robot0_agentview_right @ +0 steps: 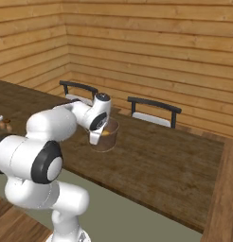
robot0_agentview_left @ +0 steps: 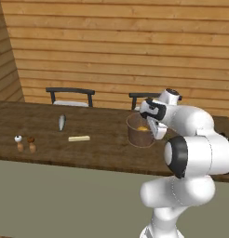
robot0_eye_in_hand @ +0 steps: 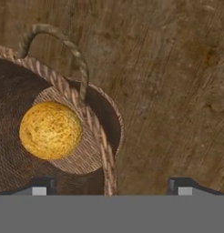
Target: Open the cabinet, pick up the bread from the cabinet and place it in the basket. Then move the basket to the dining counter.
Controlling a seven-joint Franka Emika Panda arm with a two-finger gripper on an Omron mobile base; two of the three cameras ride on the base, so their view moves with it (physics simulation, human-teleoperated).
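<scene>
The white arm rises from the base, bends at a dark elbow joint and reaches forward over the table [robot0_agentview_left: 102, 148], its wrist turned down so the end effector [robot0_eye_in_hand: 113, 185] points at the basket [robot0_agentview_left: 140, 131] from above. In the hand view the two dark fingertips [robot0_eye_in_hand: 40, 184] stand well apart, one over the basket's interior and one over bare wood outside it, with the woven rim running between them; the end effector is released, and no contact with the rim is visible. The basket stands upright on the dark wood-grain table, which is the dining counter, just in front of the nearer black chair [robot0_agentview_left: 142, 96]. The bread [robot0_eye_in_hand: 50, 130], a round golden lump, lies on the basket's floor, beside the looped side handle [robot0_eye_in_hand: 59, 45]. Well to the left of the basket lie a pale flat stick [robot0_agentview_left: 79, 138], a small grey fish-shaped object [robot0_agentview_left: 62, 122] and two small shakers [robot0_agentview_left: 25, 143].
</scene>
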